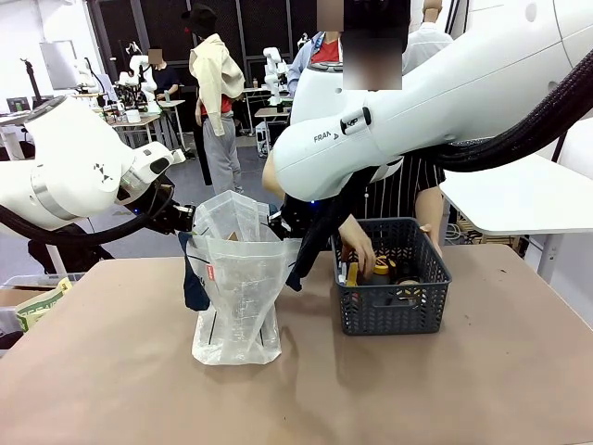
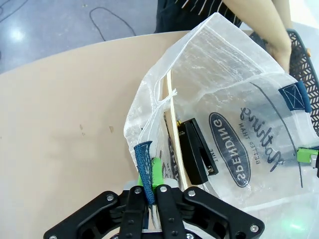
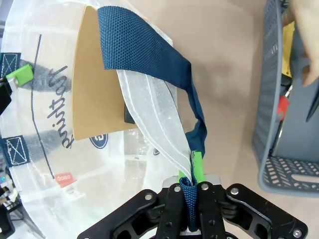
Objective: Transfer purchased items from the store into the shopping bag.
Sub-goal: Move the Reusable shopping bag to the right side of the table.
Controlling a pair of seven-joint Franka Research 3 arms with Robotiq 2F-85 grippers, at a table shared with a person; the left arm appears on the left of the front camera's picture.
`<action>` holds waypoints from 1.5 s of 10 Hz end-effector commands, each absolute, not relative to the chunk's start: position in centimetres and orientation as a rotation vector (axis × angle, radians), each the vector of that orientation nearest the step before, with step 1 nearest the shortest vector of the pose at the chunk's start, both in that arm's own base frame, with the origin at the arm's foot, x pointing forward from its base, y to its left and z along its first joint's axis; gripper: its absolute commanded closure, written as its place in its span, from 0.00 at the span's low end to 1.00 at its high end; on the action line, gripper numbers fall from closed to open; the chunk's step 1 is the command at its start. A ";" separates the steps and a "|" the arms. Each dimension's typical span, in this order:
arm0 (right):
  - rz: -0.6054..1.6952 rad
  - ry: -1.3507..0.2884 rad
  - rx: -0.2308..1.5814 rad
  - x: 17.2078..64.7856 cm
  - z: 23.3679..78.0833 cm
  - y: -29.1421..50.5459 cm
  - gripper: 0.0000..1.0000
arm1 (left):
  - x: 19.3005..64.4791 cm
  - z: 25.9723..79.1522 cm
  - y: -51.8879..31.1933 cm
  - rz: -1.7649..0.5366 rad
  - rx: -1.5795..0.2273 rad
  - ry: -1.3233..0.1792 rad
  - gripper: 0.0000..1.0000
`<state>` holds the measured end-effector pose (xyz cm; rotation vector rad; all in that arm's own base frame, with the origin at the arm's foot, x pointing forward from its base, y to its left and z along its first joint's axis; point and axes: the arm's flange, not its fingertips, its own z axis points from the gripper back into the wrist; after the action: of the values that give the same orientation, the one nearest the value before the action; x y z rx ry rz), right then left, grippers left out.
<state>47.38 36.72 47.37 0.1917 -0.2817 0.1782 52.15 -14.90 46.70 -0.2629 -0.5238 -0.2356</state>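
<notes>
The shopping bag [image 1: 236,287] stands upright on the table with its mouth held wide. My left gripper [image 1: 185,221] [image 2: 149,188] is shut on one navy handle [image 2: 144,167]. My right gripper [image 1: 278,227] [image 3: 190,191] is shut on the other navy handle [image 3: 144,45]. A black item [image 2: 197,149] and a brown card [image 3: 97,89] lie inside the bag [image 2: 224,99]. The basket [image 1: 394,315] sits right of the bag. A person's hand [image 1: 357,255] reaches into it among the purchased items, one of them yellow [image 1: 380,271].
A green-printed packet [image 1: 37,306] lies at the table's left edge. A white table [image 1: 519,199] stands at the right behind the basket [image 3: 271,99]. The person stands at the far side, close behind the basket.
</notes>
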 end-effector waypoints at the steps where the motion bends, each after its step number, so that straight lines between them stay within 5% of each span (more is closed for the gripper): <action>1: 0.178 -0.277 0.198 47.3 47.4 36.7 1.00 | 51.8 46.8 -14.7 -0.234 -0.261 -0.526 1.00; 15: 0.178 -0.277 0.198 47.3 47.4 36.7 1.00 | 51.8 46.8 -14.7 -0.234 -0.261 -0.526 1.00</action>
<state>47.38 36.72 47.37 0.1917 -0.2817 0.1782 52.15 -14.90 46.70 -0.2629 -0.5238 -0.2356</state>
